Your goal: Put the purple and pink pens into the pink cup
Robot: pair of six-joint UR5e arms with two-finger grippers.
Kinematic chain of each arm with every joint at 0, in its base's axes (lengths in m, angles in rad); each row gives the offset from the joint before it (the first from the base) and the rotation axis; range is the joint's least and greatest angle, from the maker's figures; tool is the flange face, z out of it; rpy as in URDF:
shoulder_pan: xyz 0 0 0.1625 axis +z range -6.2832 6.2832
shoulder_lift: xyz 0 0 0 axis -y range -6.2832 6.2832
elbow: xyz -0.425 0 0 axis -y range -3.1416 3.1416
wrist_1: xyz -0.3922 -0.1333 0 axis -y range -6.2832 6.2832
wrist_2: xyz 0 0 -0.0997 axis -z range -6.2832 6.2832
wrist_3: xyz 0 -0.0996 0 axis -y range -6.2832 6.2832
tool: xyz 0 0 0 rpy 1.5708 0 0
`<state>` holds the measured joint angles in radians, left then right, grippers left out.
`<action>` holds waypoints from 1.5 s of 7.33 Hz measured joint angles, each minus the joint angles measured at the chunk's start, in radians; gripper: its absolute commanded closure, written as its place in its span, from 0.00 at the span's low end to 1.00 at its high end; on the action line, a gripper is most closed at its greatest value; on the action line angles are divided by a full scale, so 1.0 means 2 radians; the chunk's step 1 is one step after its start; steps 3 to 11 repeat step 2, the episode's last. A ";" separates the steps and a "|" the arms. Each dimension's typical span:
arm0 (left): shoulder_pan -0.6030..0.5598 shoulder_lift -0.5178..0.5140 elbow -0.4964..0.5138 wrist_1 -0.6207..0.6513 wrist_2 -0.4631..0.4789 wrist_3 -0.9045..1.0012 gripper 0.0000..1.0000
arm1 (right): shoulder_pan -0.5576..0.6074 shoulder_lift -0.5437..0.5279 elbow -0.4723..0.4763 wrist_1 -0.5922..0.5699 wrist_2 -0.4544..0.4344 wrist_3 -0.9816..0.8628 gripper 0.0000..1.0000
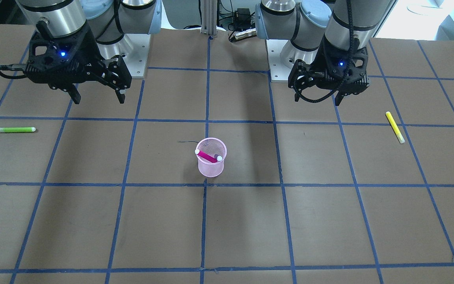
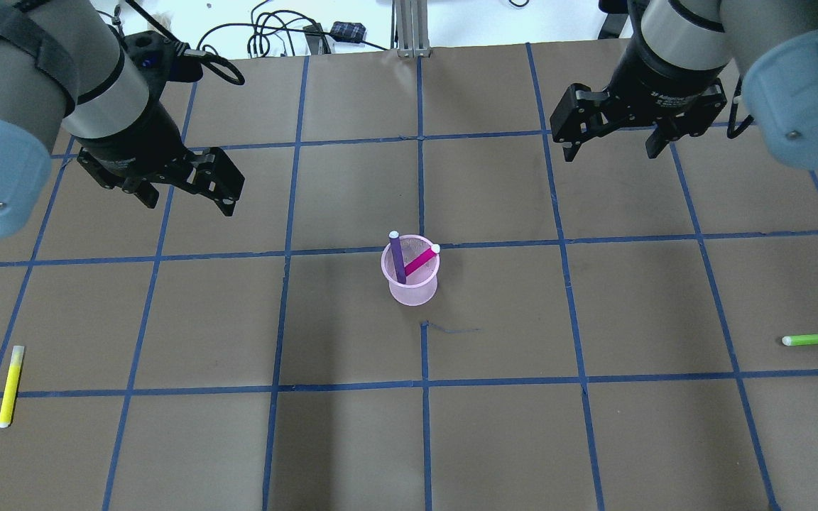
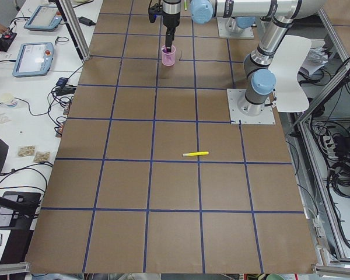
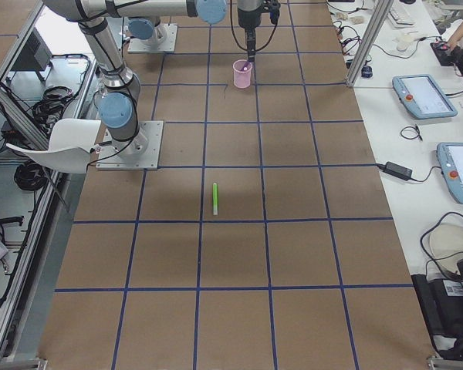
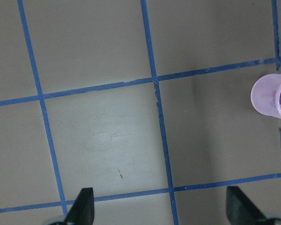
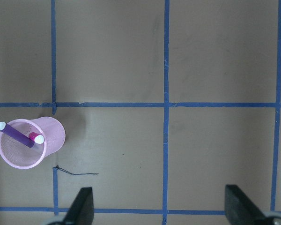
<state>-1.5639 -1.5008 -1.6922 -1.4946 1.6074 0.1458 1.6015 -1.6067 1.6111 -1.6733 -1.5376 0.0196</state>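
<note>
Black jaws on both left gripper (image 2: 189, 204) and right gripper (image 2: 611, 152) are spread wide, holding nothing. Pink cup (image 2: 412, 289) stands between them, well apart from both, with purple pen (image 2: 397, 259) and pink pen (image 2: 421, 260) leaning inside. Right wrist view shows both pens; left wrist view catches most of the cup.

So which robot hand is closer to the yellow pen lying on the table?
Left. The left gripper hangs over the same half of the table as the yellow pen. The right gripper hangs over the other half, beyond the pink mesh cup.
</note>
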 measured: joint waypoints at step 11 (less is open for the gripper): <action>0.005 0.000 0.000 0.003 0.001 0.001 0.00 | 0.000 0.000 0.001 0.000 0.000 0.000 0.00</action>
